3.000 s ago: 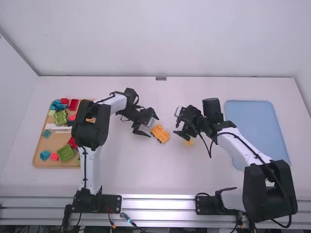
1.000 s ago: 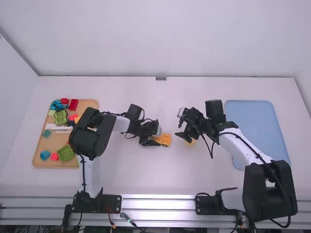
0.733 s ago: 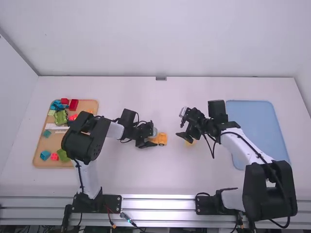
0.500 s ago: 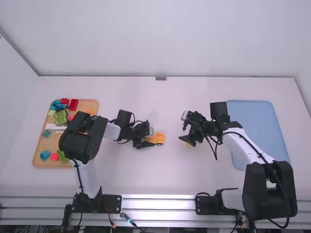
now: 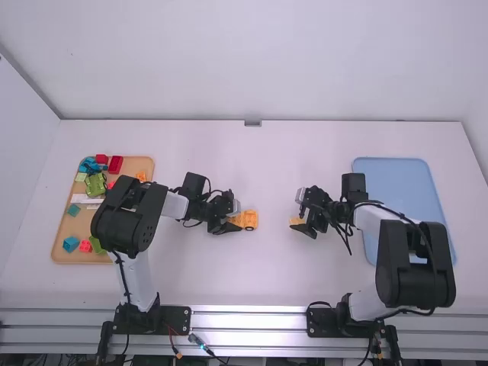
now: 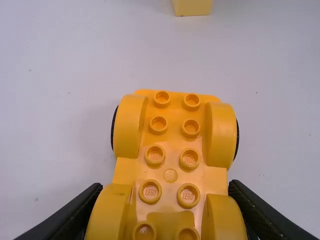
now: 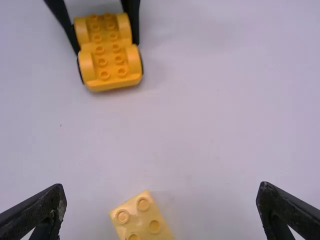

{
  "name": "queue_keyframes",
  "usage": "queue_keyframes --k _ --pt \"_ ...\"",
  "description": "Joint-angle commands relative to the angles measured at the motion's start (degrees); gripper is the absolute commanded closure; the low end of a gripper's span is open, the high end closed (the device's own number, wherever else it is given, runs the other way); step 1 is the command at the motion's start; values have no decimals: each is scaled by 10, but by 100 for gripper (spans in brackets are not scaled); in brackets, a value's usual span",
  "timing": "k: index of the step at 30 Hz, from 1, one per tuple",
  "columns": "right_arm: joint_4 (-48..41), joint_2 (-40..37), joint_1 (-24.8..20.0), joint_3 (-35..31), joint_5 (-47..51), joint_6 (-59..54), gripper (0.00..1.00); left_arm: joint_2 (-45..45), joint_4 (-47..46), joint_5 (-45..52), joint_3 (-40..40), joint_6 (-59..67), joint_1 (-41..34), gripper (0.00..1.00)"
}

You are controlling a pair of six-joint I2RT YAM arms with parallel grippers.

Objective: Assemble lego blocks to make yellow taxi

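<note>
So here's where my two arms are at. My left gripper [image 5: 235, 216] has hold of the yellow-orange car base [image 5: 250, 219], one finger against each side of it. The base sits wheels down on the surface [image 5: 267, 274], studs facing up, with its free end poking out past my fingertips toward my other gripper.

My right gripper [image 5: 302, 216] is spread wide with nothing pinched in it. The pale yellow block [image 7: 142, 217] is down between those fingers, studs up and turned at an angle, with room on both sides, though it's nearer to one finger than the other. It's not on the car base; the two are well apart, with bare surface between them.

Off behind my left gripper, on the side away from the right one, is the wooden tray [image 5: 57, 248] with the other bits: a red block [image 5: 115, 165], a green piece [image 5: 95, 184], a blue block [image 5: 71, 244] and more. Behind my right gripper, on its far side from the left one, lies a light blue tray [image 5: 396, 183].
</note>
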Motion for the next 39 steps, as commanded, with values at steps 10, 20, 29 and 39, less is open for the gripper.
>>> queue_keyframes --k 10,20,29,39 --pt "-49 136 -12 65 -17 -177 8 7 -21 -34 -14 -6 0 55" --pt "-97 196 -19 110 -2 -214 33 7 -16 -34 -14 -21 0 54" --pt "-136 200 -20 120 -9 -240 66 7 -16 -34 -14 -21 0 53" --pt "-147 188 -14 140 -81 -127 77 7 -16 -27 -13 -21 0 53"
